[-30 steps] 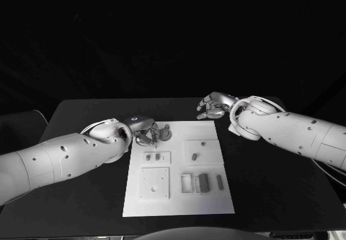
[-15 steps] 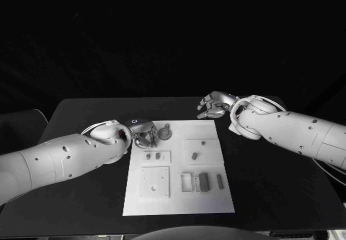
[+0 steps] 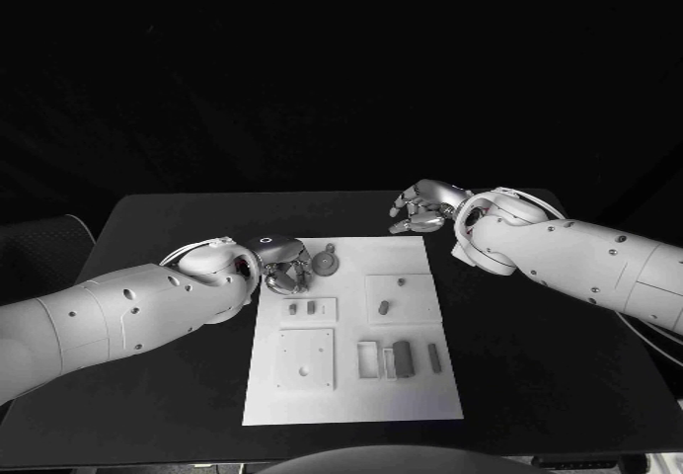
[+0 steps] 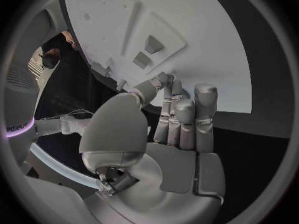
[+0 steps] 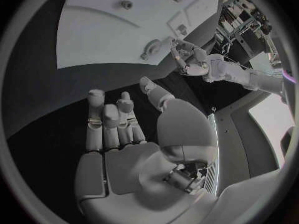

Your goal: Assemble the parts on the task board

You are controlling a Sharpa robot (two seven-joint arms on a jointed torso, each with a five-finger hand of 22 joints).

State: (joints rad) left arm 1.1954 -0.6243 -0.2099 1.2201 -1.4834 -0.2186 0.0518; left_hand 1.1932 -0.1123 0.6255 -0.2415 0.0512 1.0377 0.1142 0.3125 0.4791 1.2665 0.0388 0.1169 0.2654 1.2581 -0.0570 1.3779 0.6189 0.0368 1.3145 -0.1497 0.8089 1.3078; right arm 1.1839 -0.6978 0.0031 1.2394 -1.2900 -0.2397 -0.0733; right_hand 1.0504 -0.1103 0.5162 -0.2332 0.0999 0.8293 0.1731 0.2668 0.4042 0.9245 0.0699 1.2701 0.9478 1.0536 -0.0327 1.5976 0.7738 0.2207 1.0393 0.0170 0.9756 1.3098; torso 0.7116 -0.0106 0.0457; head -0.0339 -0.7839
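The white task board lies in the middle of the black table. A round grey part with a short stem lies near the board's far left corner. My left hand hovers just left of that part, fingers pointing at it, holding something small between thumb and finger; the right wrist view also shows this hand beside the round part. My right hand is over the black table just beyond the board's far right corner, fingers apart and empty.
On the board, two small pieces stand in a raised square, and a peg and a short part sit in another. Nearer me are a square plate, a frame and blocks.
My left hand has drawn back a little to the left, off the round part, which stays where it was. The right hand has not moved.
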